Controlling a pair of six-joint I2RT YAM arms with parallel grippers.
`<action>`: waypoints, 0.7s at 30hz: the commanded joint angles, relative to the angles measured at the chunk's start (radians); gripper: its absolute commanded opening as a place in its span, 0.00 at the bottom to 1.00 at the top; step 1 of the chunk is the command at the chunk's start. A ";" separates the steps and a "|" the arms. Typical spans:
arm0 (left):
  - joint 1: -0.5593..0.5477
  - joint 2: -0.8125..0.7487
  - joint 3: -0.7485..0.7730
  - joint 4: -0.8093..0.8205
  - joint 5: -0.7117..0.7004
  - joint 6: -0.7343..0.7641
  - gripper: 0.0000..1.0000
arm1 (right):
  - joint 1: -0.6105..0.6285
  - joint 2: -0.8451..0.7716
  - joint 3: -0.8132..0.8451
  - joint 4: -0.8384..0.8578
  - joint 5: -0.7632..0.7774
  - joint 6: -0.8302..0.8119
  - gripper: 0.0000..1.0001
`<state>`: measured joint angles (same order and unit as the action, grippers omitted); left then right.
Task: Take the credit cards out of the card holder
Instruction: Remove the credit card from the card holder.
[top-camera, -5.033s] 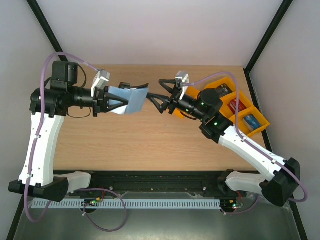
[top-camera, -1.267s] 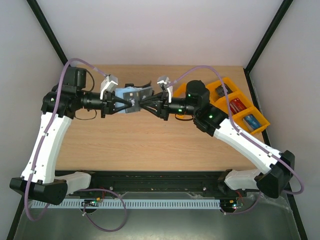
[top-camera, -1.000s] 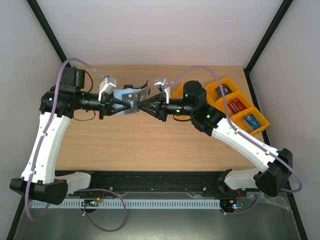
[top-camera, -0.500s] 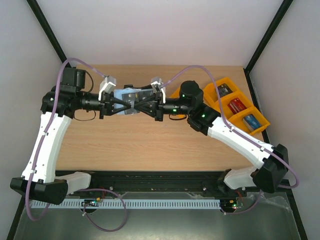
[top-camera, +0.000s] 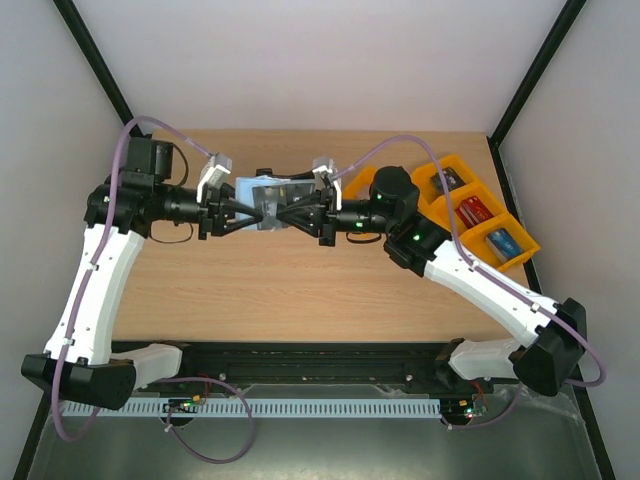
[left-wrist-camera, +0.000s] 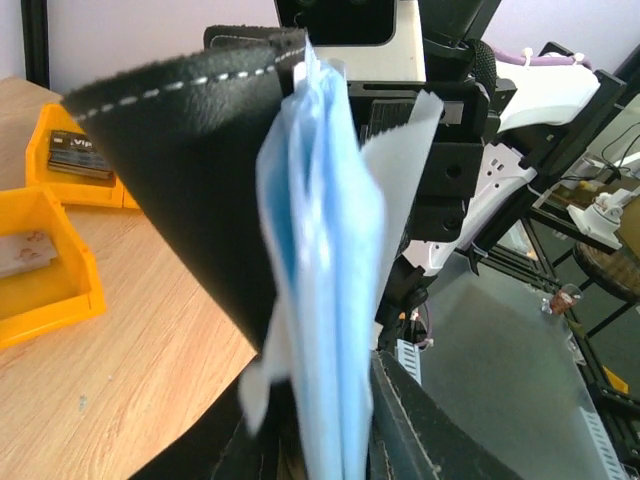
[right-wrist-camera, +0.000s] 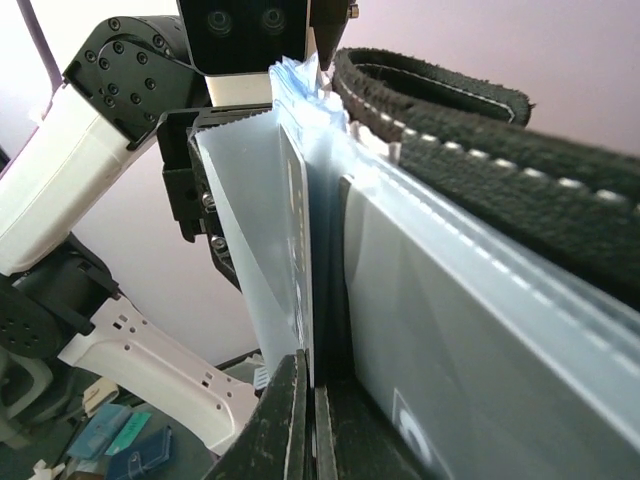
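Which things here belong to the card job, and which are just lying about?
Job: card holder; left gripper and right gripper, both at it in mid-air.
Lying about: orange trays with their contents, on the table.

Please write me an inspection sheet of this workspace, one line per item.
Surface: light wooden table, no damage seen.
Job's things: black folding card holder with pale blue clear pockets, held aloft above the table; red card lies in the orange plastic trays.
Clutter: nothing seen beyond those trays.
Grippers: left gripper at the holder's lower edge, grip unclear; right gripper shut among the pocket sheets.
Cables: purple cable, hanging free in loops.
Surroundings: pale walls, black frame posts.
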<state>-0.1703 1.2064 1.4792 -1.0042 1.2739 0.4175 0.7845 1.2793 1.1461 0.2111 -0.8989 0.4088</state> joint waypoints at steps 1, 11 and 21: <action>0.012 -0.031 -0.008 -0.014 0.061 0.021 0.25 | -0.022 -0.042 0.007 -0.027 0.040 -0.034 0.02; 0.037 -0.033 -0.024 -0.006 0.048 0.017 0.02 | -0.070 -0.100 0.029 -0.197 0.090 -0.137 0.02; 0.043 -0.037 -0.060 0.030 0.052 -0.024 0.02 | -0.123 -0.130 -0.010 -0.171 0.033 -0.095 0.02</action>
<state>-0.1295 1.1873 1.4330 -0.9928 1.2835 0.4004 0.6559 1.1572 1.1507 0.0235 -0.8253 0.2958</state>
